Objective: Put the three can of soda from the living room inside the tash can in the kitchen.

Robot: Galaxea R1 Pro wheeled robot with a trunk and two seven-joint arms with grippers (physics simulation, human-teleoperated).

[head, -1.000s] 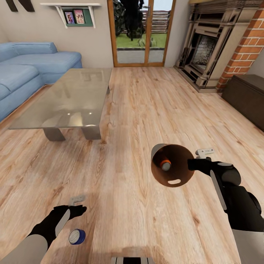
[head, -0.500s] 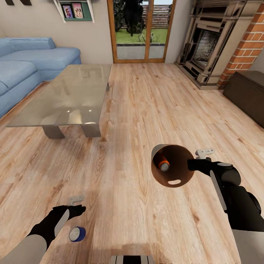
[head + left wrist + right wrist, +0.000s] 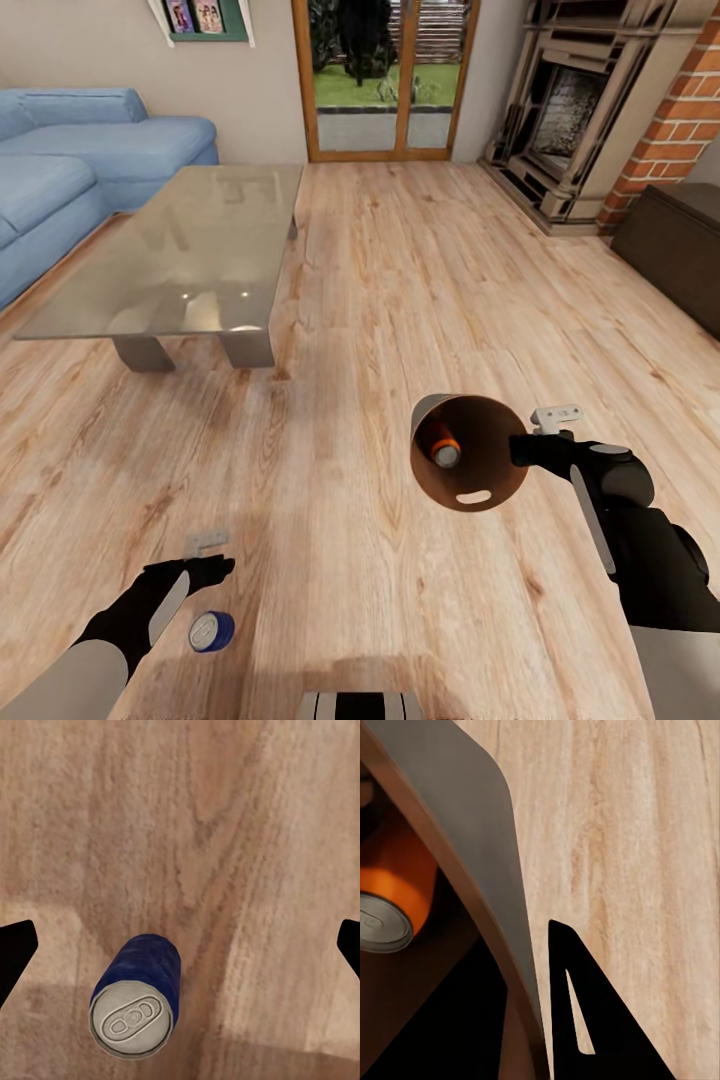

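No brand or lettering is reading clearly on any can; the framed pictures [image 3: 195, 15] on the wall shelf are too small to make out.

The dark blue can [image 3: 211, 631] is sitting on the light wood floor [image 3: 380, 280], a smooth cylinder with a silver top and pull tab, close below the left gripper [image 3: 205, 570]. In the left wrist view the blue can [image 3: 137, 995] is lying between the two black fingertips [image 3: 15, 952], which are standing wide apart and not touching it. The left arm is reaching forward and low, its dark forearm angling inward over the boards.

The right gripper [image 3: 520, 448] is clamping the rim of the bin [image 3: 470, 452], a tapered round grey tub with a brown inside and an oval handle cut-out. The bin is tipping on its side, held off the floor with its mouth facing the camera. An orange can [image 3: 443, 443] with a silver end is lying inside it; the right wrist view is showing that orange can [image 3: 394, 896] against the bin's curved wall [image 3: 472, 847], one black finger [image 3: 592, 1012] outside the rim.

The glass-topped low table [image 3: 190, 250] is standing on grey legs beside the blue sofa [image 3: 70, 170], with a brick fireplace [image 3: 600, 110] at the far right.
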